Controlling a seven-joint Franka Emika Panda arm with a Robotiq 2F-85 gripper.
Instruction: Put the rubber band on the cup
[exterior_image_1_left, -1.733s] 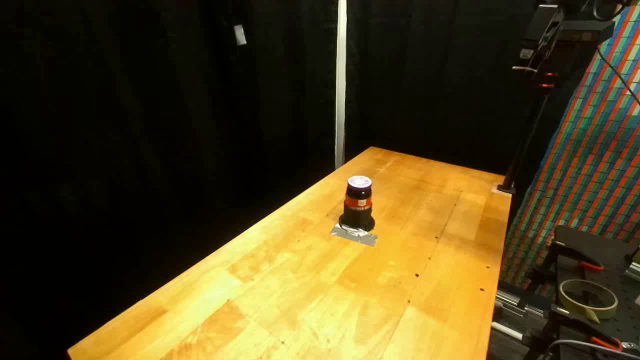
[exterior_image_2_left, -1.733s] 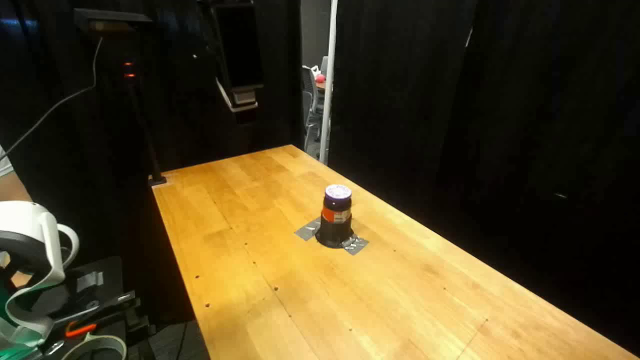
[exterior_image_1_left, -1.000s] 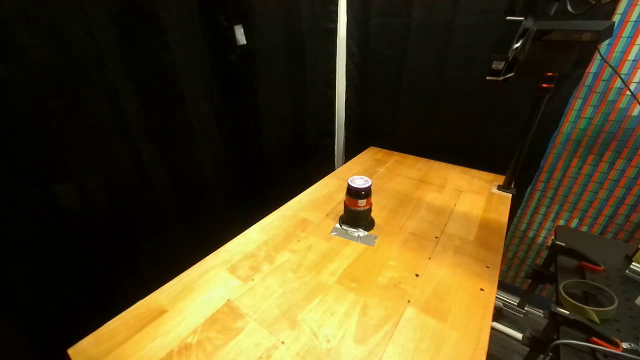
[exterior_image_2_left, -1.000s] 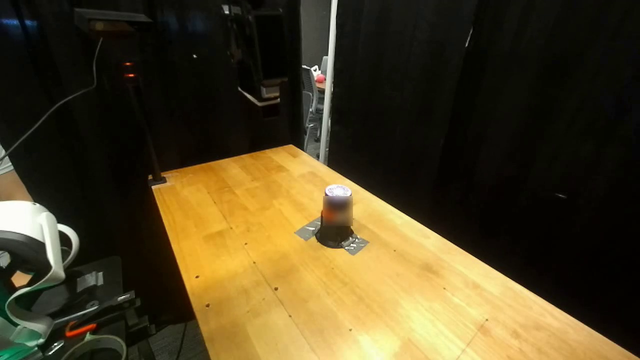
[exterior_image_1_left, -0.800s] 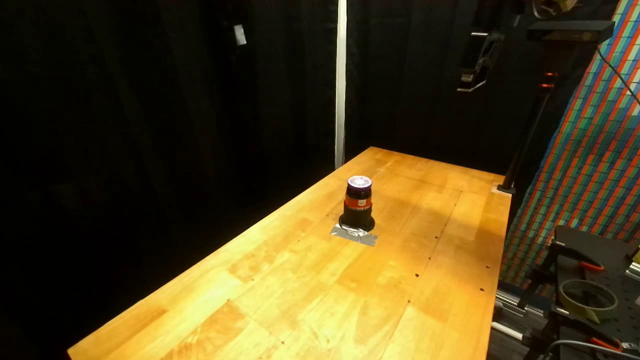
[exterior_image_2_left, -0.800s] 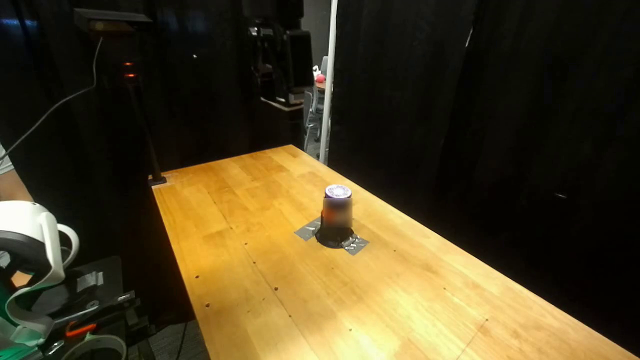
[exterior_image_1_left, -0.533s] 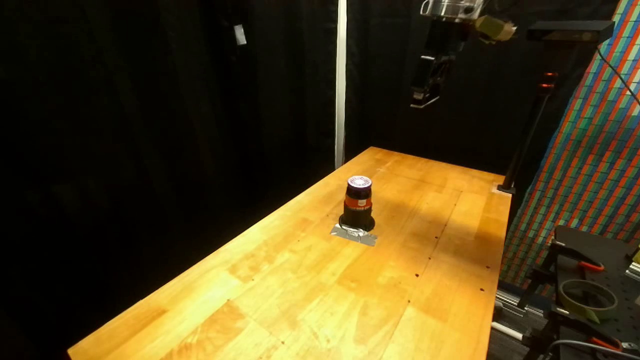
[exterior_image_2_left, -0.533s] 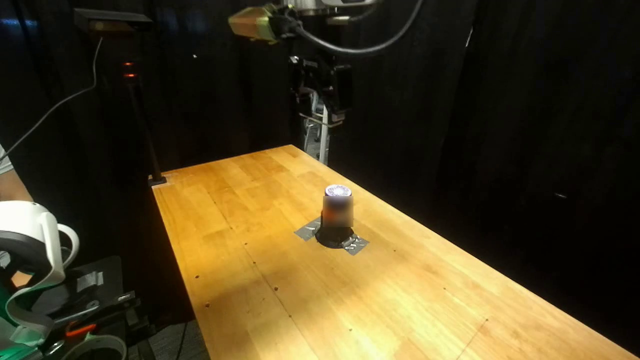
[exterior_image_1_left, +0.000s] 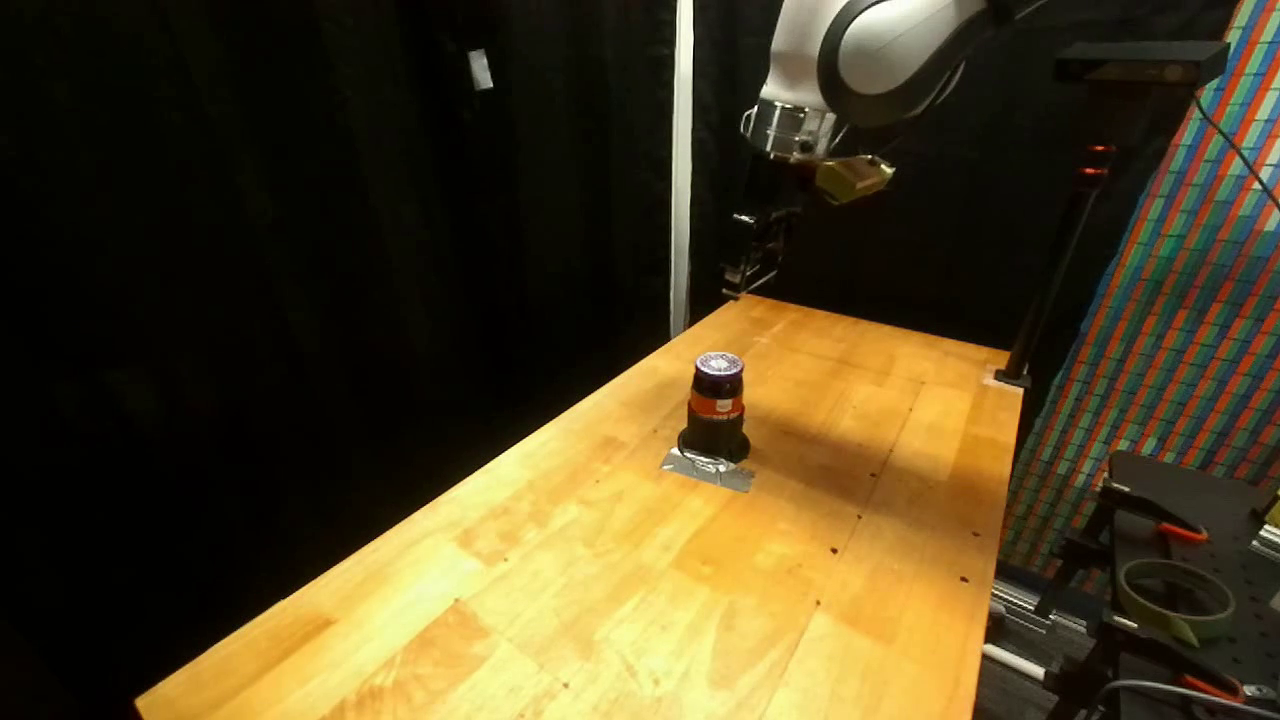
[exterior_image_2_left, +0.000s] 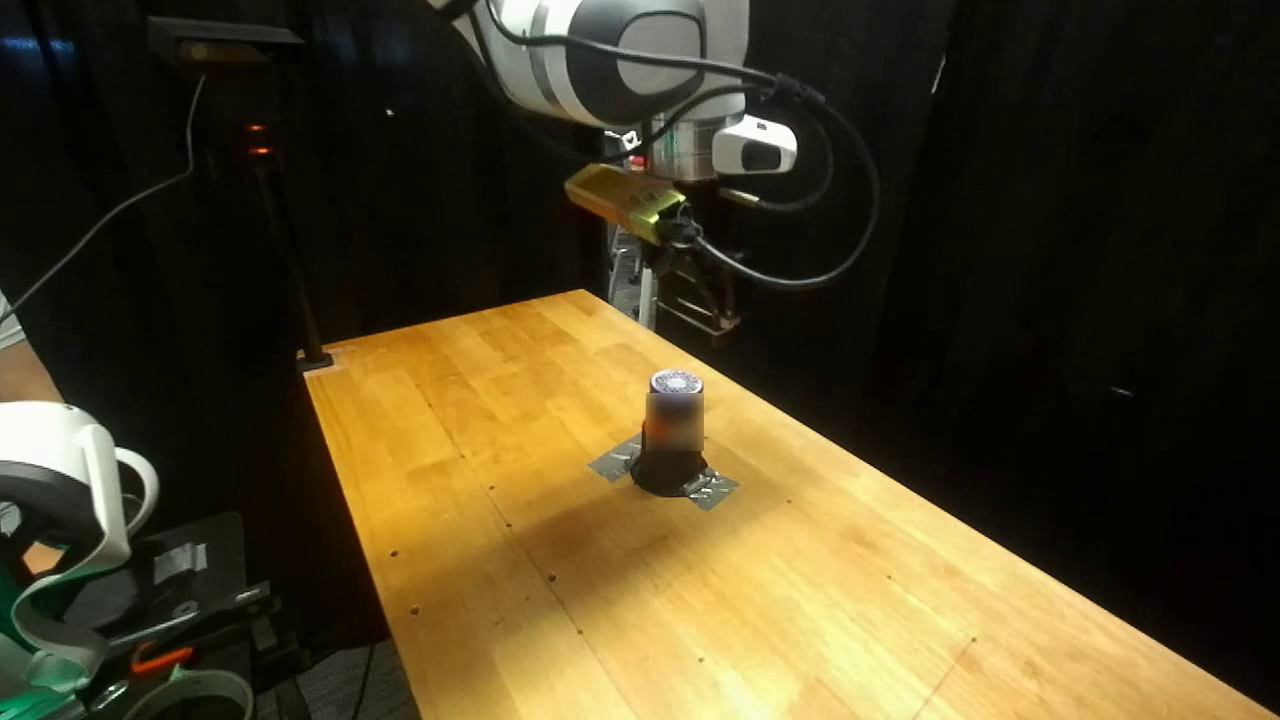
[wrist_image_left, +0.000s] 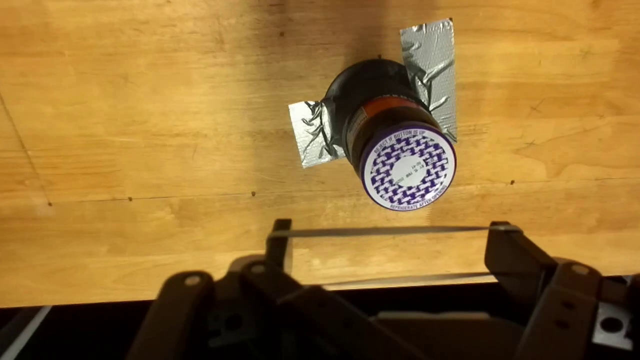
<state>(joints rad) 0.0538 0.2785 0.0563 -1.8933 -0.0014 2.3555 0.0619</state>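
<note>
The cup is a dark, jar-like cylinder (exterior_image_1_left: 717, 405) with an orange label and a pale, purple-rimmed top. It stands upright on the table in both exterior views (exterior_image_2_left: 673, 465), and its patterned top shows in the wrist view (wrist_image_left: 408, 167). My gripper (wrist_image_left: 390, 245) is open, pointing down. A thin rubber band (wrist_image_left: 385, 232) is stretched around its two spread fingers, forming two strands across the gap. The gripper (exterior_image_1_left: 745, 283) is above table height, beyond the cup and apart from it. In the wrist view the cup lies just ahead of the band, between the finger lines.
Grey tape strips (wrist_image_left: 430, 75) hold the cup's black base to the wooden table (exterior_image_1_left: 600, 580). A dark stand (exterior_image_1_left: 1060, 250) with a camera rises at a far corner. A side cart (exterior_image_1_left: 1190, 520) with a tape roll (exterior_image_1_left: 1175, 600) is beside the table. Dark curtains surround it.
The arm has come in from the back, moving down and closer to the cup, with the gripper swinging to point downward. Its shadow has moved over the table. The cup has not moved.
</note>
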